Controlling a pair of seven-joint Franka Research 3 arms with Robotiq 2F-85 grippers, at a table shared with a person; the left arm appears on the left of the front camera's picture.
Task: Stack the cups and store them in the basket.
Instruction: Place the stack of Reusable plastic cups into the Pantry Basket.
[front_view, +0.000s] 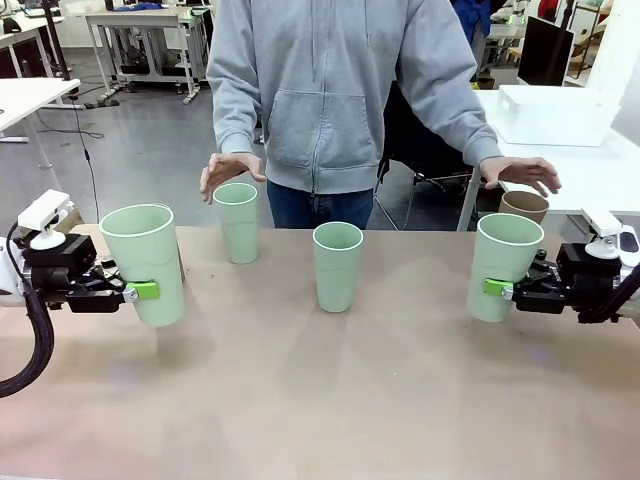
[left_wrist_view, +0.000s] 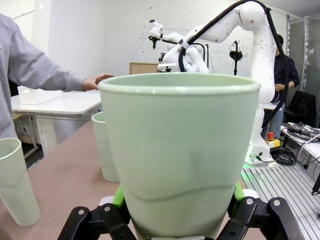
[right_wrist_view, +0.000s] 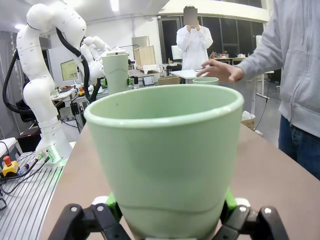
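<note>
Room lies open across the near half of our counter (front_view: 320, 400), down to its front edge. Our left fingers (front_view: 145, 290) grip one mint cup (front_view: 140, 250) at the left side, and our right fingers (front_view: 497, 287) grip a second mint cup (front_view: 508, 255) at the right. A third mint cup (front_view: 237, 225) and a fourth mint cup (front_view: 338, 265) stand mid-counter, apart. A brown cup (front_view: 524, 205) stands far right below the person's hand (front_view: 520, 172). The white basket (front_view: 555, 115) sits on the table (front_view: 600, 170) beyond.

No readable text, labels or numbers anywhere.
</note>
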